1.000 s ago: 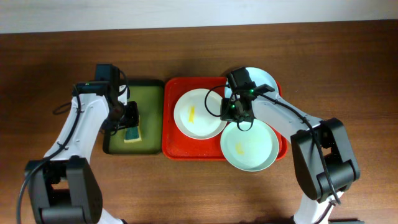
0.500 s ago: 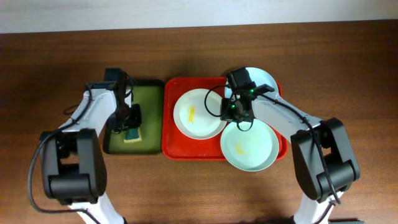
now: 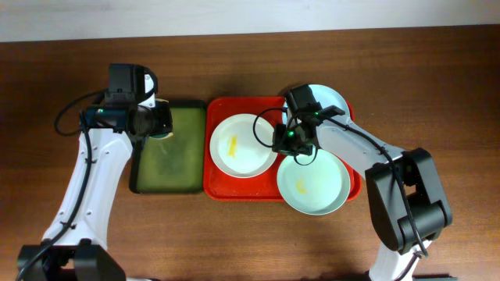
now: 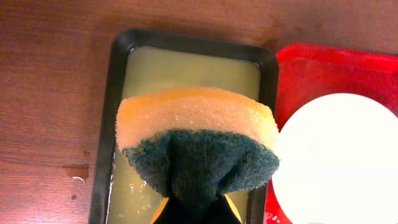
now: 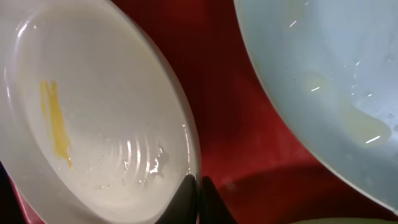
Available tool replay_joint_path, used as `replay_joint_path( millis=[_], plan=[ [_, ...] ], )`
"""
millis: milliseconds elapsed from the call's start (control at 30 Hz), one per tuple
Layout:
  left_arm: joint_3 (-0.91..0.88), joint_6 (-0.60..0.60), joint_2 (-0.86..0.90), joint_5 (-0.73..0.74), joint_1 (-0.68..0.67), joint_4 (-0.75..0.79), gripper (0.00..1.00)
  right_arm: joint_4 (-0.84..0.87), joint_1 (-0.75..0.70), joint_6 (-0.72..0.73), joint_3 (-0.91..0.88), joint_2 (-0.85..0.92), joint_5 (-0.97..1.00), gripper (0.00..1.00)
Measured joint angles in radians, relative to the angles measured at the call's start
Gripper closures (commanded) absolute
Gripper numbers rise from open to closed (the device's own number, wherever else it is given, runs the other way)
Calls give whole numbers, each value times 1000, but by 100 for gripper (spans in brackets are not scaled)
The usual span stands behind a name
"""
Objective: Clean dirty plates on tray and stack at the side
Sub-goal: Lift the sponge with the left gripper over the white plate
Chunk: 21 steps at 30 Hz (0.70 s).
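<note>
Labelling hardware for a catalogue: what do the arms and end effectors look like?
Both the left arm and right arm have white tubular links joined by black motor housings, with black cables looping alongside. A green light glows near the right wrist. The left end effector and right end effector are black.

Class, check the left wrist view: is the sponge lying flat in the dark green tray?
No, the sponge is pinched and folded in the left tool, raised above the dark green tray.
</note>
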Motion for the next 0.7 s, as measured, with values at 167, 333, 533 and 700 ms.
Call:
replay_joint_path(
  millis=[167,333,533,700],
  plan=[
    [100,0,64,0,0,-144,100,0,0,31,0,0,-4,96],
    [526,4,411,-3,0,-515,100,-8,0,55,-1,1,-11,96],
    [530,3,524,45,-142,-408,100,-8,0,56,-1,1,-11,96],
    [531,-9,550,68,-303,-356,100,-8,0,56,-1,1,-11,96]
  ],
)
